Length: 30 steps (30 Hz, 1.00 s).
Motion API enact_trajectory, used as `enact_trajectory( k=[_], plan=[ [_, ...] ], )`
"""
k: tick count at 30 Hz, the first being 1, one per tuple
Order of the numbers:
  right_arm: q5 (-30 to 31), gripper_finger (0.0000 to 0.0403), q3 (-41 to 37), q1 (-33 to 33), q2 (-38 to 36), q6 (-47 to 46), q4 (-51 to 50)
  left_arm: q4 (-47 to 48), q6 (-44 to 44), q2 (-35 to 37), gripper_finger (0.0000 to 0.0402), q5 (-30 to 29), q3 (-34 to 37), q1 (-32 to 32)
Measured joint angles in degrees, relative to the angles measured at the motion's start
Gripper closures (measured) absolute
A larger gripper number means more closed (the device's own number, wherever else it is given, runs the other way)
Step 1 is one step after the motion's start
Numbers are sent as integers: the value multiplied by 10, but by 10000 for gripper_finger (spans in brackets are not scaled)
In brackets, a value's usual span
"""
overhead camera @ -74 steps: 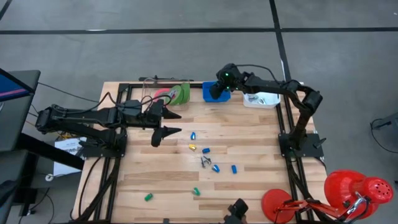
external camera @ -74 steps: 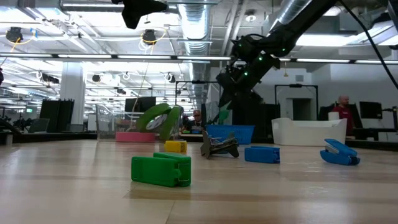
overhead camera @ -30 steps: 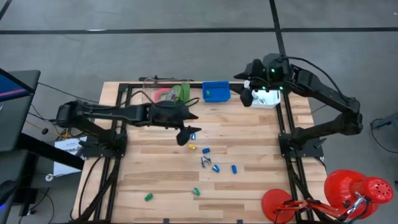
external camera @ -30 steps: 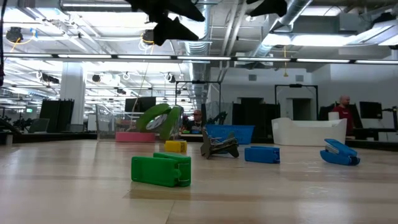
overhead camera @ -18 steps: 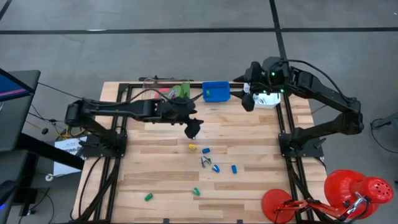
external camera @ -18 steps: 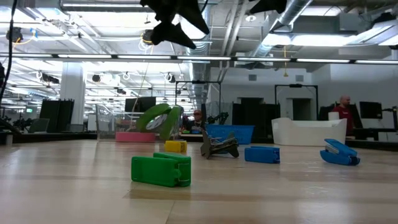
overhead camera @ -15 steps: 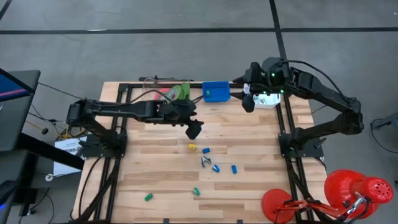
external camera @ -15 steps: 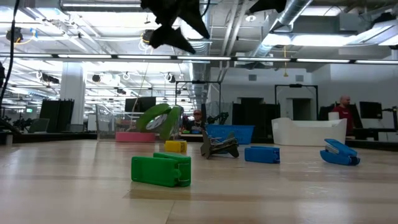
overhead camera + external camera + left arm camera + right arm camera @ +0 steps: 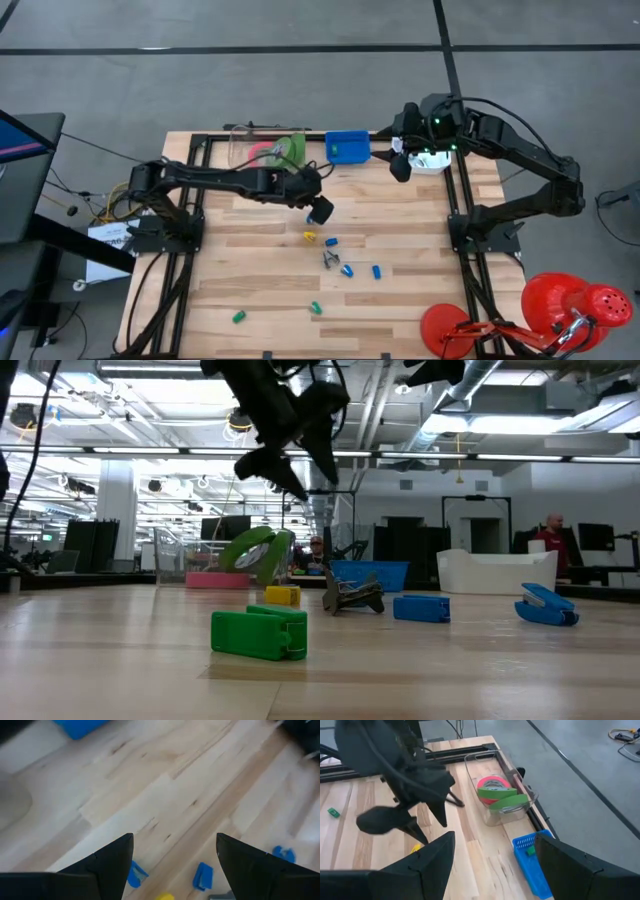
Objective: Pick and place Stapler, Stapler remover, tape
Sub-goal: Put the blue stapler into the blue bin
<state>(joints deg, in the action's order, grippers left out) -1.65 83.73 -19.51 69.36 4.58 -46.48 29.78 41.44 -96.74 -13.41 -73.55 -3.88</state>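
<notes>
Extended since a second ago toward the table's (image 9: 420, 300) middle, the left gripper (image 9: 319, 209) is held above small staplers, fingers wide and empty. 3 ring-shaped tape rolls (image 9: 497, 792), 1 pink-red and 2 green, are seen in a clear bin (image 9: 512, 775) at the far edge. The right gripper (image 9: 398, 165), fingers also wide, is poised beside the white tray (image 9: 432, 162).

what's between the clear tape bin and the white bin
The blue bin sits between the clear bin and the white bin, seen in the high view.
</notes>
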Motion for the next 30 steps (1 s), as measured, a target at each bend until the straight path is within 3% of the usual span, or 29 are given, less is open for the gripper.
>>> enact_trajectory(
  k=[14,30],
  plan=[
    [2,138,0,0,0,-16,1,87,90,-66,128,2,1,0],
    [2,138,0,0,0,-16,1,83,105,-133,128,2,1,0]
  ],
)
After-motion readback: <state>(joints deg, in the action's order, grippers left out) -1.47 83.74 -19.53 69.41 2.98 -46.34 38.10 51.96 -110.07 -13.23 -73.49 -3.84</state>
